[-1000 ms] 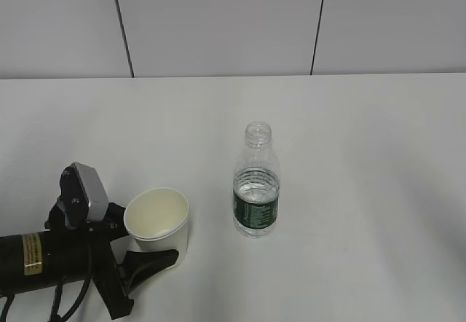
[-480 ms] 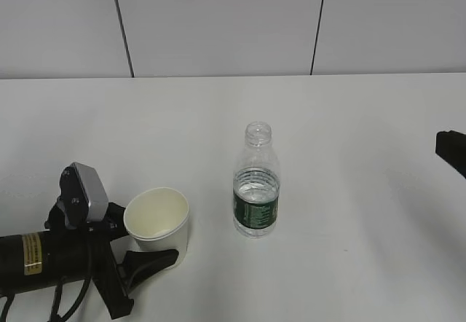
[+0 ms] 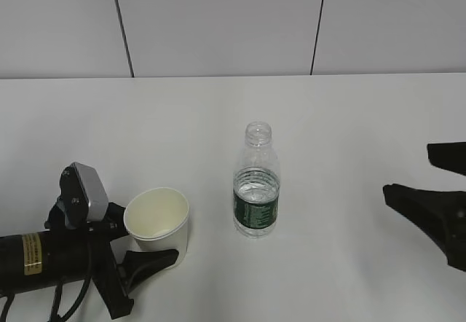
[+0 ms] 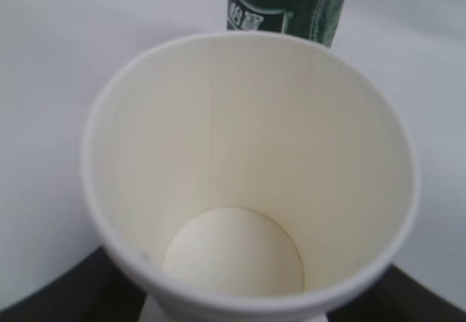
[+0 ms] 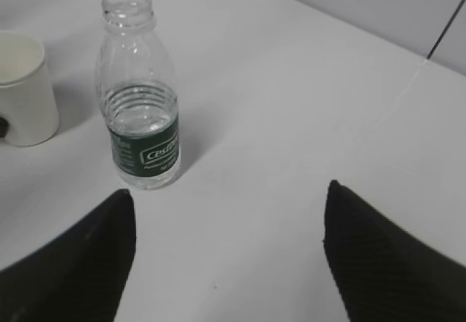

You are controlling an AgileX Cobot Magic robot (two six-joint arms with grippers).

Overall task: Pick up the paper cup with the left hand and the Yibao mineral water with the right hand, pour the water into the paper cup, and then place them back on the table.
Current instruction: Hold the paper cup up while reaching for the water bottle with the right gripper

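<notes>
Nearest, at seven o'clock on the table [image 3: 218, 103], the left hand [image 3: 143, 248] clasps the paper cup [image 3: 158, 226]; thin and crushable, it wants gentle pressure. Centrally stands the Yibao mineral water [image 3: 256, 183], light, slippery, best gripped at its label. At three o'clock, the right hand [image 3: 426, 180] approaches, jaws spread, empty.

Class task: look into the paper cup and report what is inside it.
The paper cup is empty: its bare cream floor and inner wall show, dry, with no water yet. The left hand around its base is mostly hidden beneath it.
</notes>
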